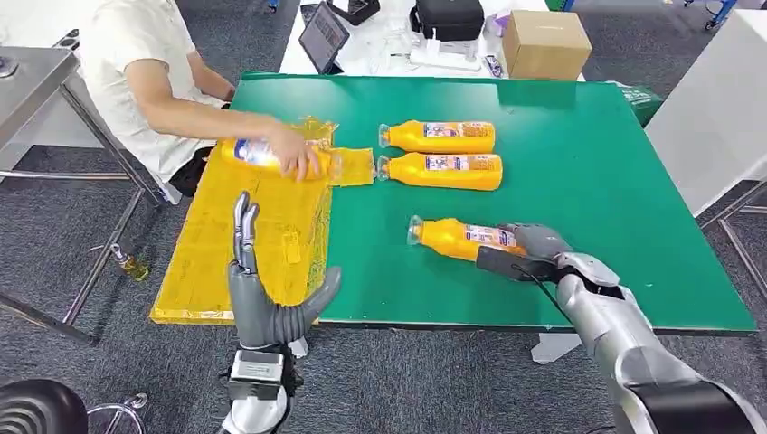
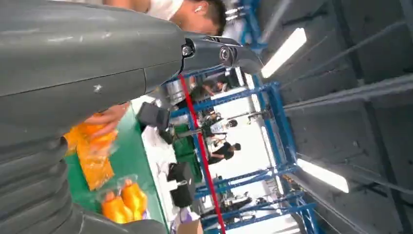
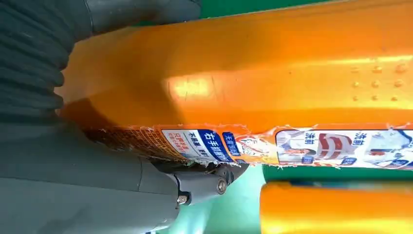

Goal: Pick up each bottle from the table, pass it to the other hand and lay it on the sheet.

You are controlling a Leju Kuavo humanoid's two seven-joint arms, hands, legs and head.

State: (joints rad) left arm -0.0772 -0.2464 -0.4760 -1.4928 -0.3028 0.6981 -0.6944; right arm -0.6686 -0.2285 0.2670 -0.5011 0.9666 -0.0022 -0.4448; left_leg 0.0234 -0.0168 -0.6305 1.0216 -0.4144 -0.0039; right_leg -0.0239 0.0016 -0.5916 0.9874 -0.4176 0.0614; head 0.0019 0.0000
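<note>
An orange bottle (image 1: pixel 457 237) lies on the green table (image 1: pixel 588 181), cap pointing left. My right hand (image 1: pixel 534 251) grips its base end, the bottle still on the table; in the right wrist view the bottle (image 3: pixel 243 73) sits between thumb and fingers. Two more orange bottles (image 1: pixel 440 136) (image 1: pixel 443 170) lie side by side behind it. The yellow sheet (image 1: pixel 244 253) covers the table's left end. There a person's hand (image 1: pixel 294 152) rests on a fourth bottle (image 1: pixel 258 154). My left hand (image 1: pixel 262 289) stands upright and open above the sheet's near edge, holding nothing.
The person sits at the table's far-left corner. Behind the table are a cardboard box (image 1: pixel 545 43), a tablet (image 1: pixel 323 36) and a black bag (image 1: pixel 448 18). A metal table (image 1: pixel 36 72) stands on the left, a white cabinet (image 1: pixel 714 99) on the right.
</note>
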